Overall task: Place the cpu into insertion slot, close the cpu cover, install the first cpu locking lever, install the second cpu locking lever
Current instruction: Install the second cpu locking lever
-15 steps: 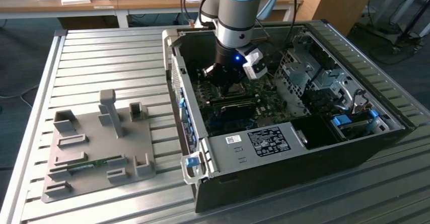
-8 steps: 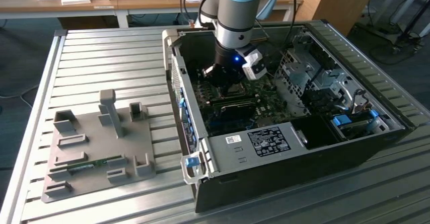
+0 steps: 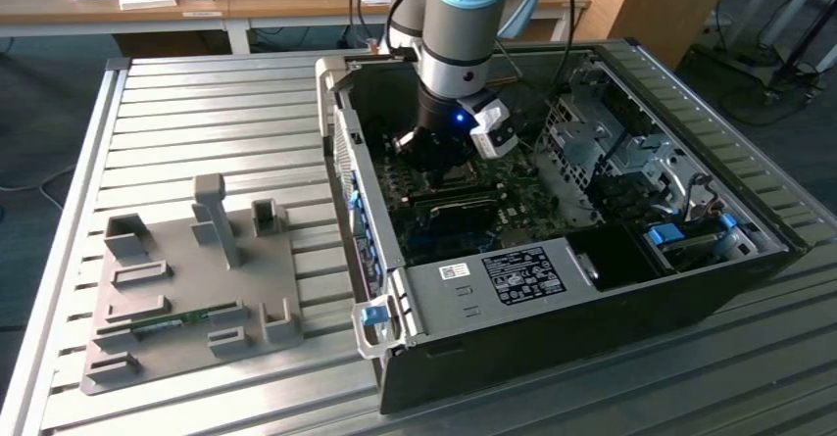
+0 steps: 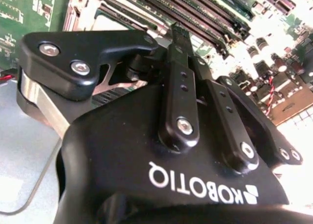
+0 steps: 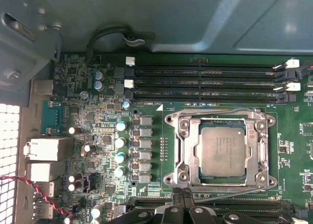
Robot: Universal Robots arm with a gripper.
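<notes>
The cpu (image 5: 221,150), a pale silvery-grey square chip, lies flat in the insertion slot on the green motherboard. The cpu cover (image 5: 188,150), a silvery metal frame, lies down around it, and thin wire levers run along the frame's edges. In the first wrist view my gripper (image 5: 182,198) sits at the socket's edge with its black fingertips (image 5: 176,204) close together and nothing between them. In the second wrist view the gripper (image 4: 178,32) points at the board. In the exterior view the gripper (image 3: 438,159) reaches down inside the open computer case (image 3: 367,220).
Long memory slots (image 5: 205,79) run beside the socket. Capacitors (image 5: 120,143) and rear ports (image 5: 46,150) stand on its other side. A red-black cable (image 5: 39,190) crosses a corner. A white-labelled grey box (image 3: 523,271) fills the case's near end. A grey fixture plate (image 3: 183,289) lies on the slatted table.
</notes>
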